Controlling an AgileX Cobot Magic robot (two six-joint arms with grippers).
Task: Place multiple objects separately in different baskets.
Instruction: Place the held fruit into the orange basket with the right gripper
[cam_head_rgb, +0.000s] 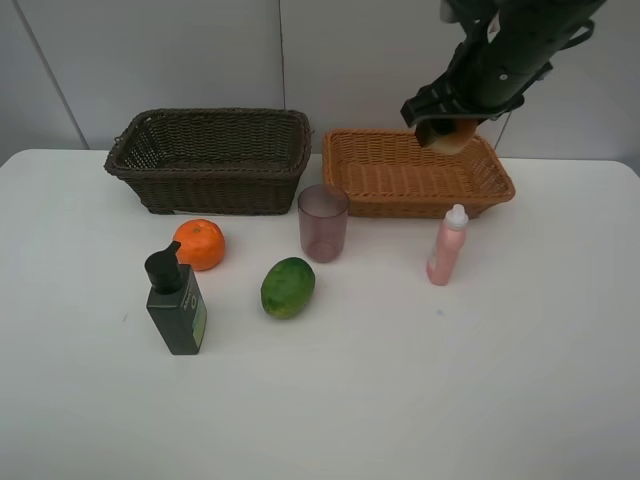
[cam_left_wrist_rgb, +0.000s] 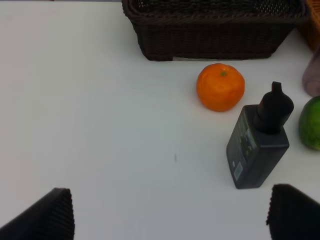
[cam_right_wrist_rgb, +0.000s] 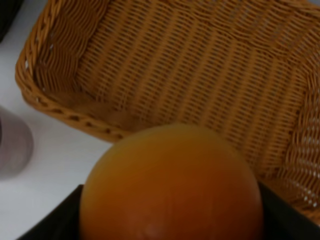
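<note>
My right gripper (cam_head_rgb: 447, 128) is shut on the peach (cam_head_rgb: 452, 135) and holds it above the light orange-tan basket (cam_head_rgb: 400, 190); the right wrist view shows the peach (cam_right_wrist_rgb: 172, 182) close up over the basket's woven floor (cam_right_wrist_rgb: 200, 75). The dark brown basket (cam_head_rgb: 210, 160) stands at the back left. The tangerine (cam_head_rgb: 199, 244), dark green pump bottle (cam_head_rgb: 176, 301), green oval fruit (cam_head_rgb: 288, 287), mauve cup (cam_head_rgb: 323, 222) and pink bottle (cam_head_rgb: 447, 245) stand on the table. My left gripper (cam_left_wrist_rgb: 170, 215) is open and empty, short of the pump bottle (cam_left_wrist_rgb: 258, 145) and tangerine (cam_left_wrist_rgb: 220, 86).
The white table (cam_head_rgb: 400, 400) stretches in front of the objects. A pale wall (cam_head_rgb: 200, 50) rises behind the baskets.
</note>
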